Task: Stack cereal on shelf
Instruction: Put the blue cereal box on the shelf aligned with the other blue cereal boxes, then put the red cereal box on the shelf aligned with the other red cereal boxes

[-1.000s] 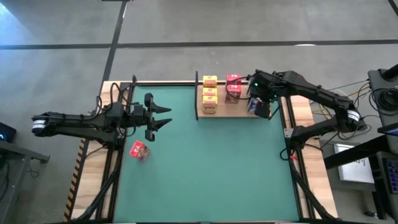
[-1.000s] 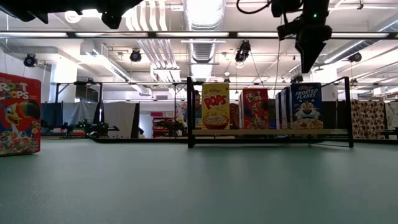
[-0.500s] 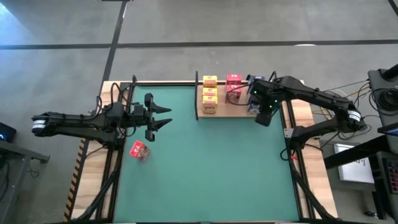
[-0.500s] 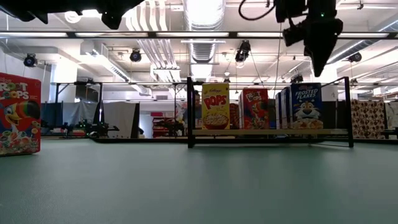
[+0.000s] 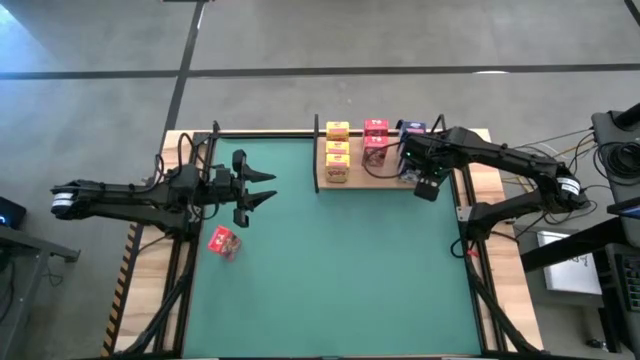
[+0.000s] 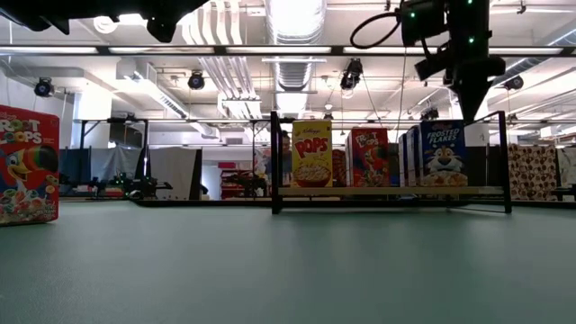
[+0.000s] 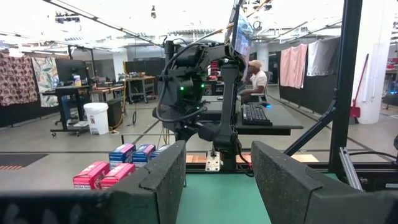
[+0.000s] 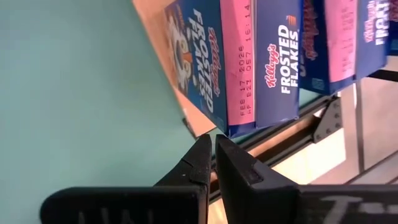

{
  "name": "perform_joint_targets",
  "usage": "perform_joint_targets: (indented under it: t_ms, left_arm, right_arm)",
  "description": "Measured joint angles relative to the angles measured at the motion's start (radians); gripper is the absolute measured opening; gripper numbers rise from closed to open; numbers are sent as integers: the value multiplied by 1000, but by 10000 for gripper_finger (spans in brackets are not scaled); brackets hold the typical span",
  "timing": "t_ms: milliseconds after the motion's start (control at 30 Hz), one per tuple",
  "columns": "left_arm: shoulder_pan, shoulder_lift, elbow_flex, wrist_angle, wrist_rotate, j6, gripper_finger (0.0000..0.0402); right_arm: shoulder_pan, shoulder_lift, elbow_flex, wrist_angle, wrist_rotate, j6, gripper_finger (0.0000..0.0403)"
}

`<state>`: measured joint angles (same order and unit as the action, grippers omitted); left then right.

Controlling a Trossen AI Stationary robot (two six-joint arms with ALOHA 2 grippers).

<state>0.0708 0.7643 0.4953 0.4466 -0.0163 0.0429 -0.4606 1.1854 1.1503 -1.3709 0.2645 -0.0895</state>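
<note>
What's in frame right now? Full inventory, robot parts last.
Corn Pops boxes: three, yellow, in a row on the shelf's left part.
Froot Loops boxes on shelf: two, red, middle of the shelf.
Frosted Flakes boxes: three, blue, right end of the shelf, beside the right gripper.
Loose Froot Loops box: one, red, on the mat near the left gripper.
Shelf: one, light wood with black posts, far edge of the table.
Table mat: one, green.
Person: one, seated at a desk in the room behind.
Left gripper: open, empty, over the mat's left side.
Right gripper: shut, empty, at the shelf's right end.
</note>
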Motion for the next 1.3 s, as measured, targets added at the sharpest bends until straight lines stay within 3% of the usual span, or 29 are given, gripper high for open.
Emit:
perform_joint_targets:
  t_ms: [833,933,1100,1300]
  left_arm:
    - [0,0,0,1,0,0,167]
    - [0,0,0,1,0,0,167]
    - [0,0,0,0,0,0,167]
    - [0,1,0,-3,-1,-66,167]
  right_arm:
    - [0,0,0,7,74,-15,13]
    - [0,0,5,-11,45,3,13]
    - [0,-15,31,-9,-92,63,13]
    - [61,-103,0,120,-163,112,10]
